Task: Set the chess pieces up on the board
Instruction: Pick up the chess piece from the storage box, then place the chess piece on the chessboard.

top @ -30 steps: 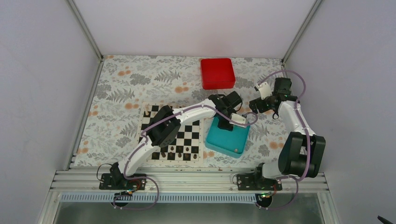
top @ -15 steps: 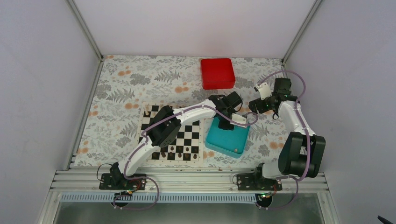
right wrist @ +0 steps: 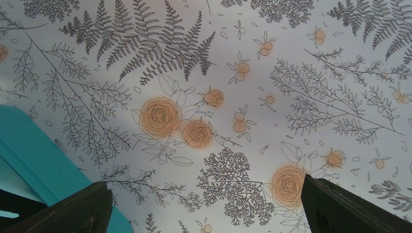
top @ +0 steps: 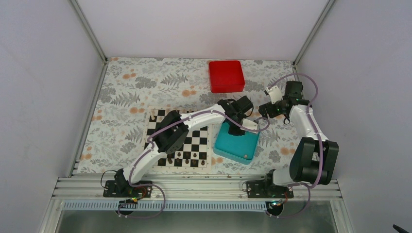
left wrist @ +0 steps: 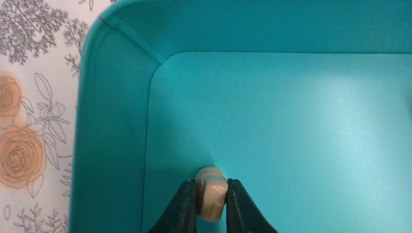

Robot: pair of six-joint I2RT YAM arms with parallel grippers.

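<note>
My left gripper (left wrist: 212,201) is shut on a small beige chess piece (left wrist: 211,191) at the floor of the teal tray (left wrist: 111,121), near its far right corner. In the top view the left gripper (top: 236,127) reaches over the tray's (top: 238,145) far edge. One more pale piece (top: 246,156) lies in the tray's near right corner. The board (top: 194,145) lies left of the tray, partly hidden by the left arm, with dark pieces along its near rows. My right gripper (right wrist: 206,206) is open and empty above the floral cloth, right of the tray (right wrist: 29,150).
A red box (top: 226,75) stands at the back of the table. The floral cloth (top: 131,92) covers the table. Metal frame posts and walls close in the left, right and back sides.
The left gripper has shifted slightly over the tray's far edge. The right arm has barely moved.
</note>
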